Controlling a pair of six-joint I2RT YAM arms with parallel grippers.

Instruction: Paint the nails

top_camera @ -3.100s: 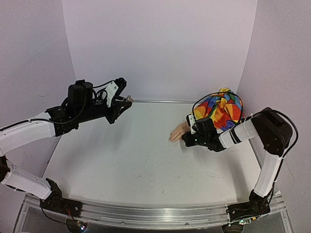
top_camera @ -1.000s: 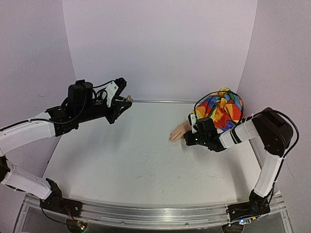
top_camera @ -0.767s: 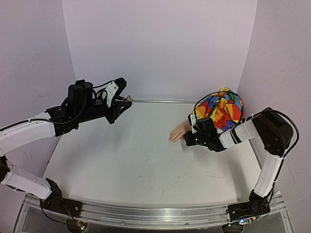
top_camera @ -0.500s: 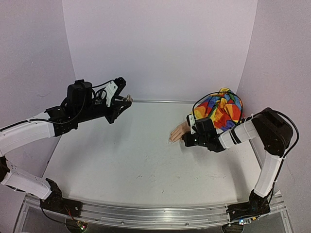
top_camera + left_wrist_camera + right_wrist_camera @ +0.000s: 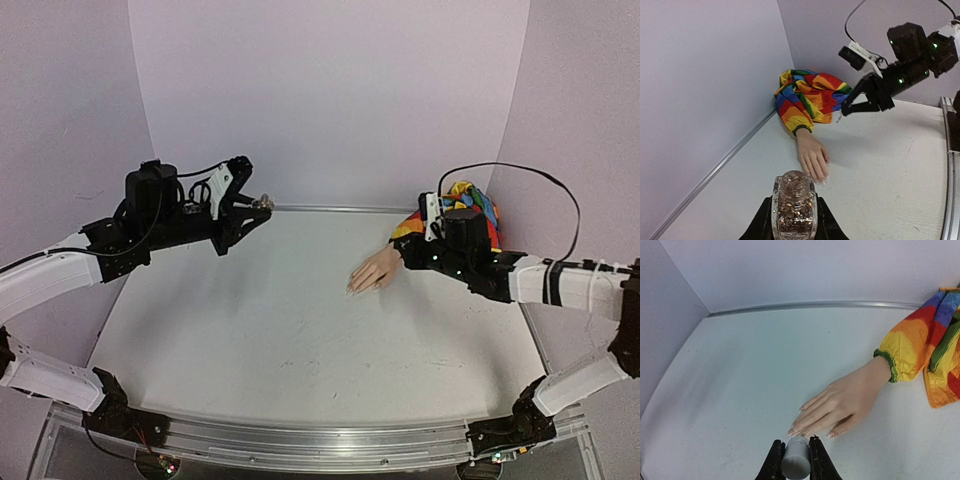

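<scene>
left end effector [image 5: 794,222]: clamps clear glitter-filled polish bottle [image 5: 794,205] | right end effector [image 5: 796,456]: clamps grey cylindrical cap [image 5: 795,466] | nails [image 5: 792,430]: peach plastic mannequin hand [image 5: 842,401], desk [image 5: 300,340] 2 o'clock, lying flat | next: lower cap gently, stroke toward 8 o'clock.

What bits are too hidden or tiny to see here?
Top view: nails too small to tell if painted.
Right wrist view: white cap runs off the bottom edge; rainbow sleeve runs off the right edge.
Left wrist view: glitter polish bottle has its base cut off by the bottom edge.
</scene>
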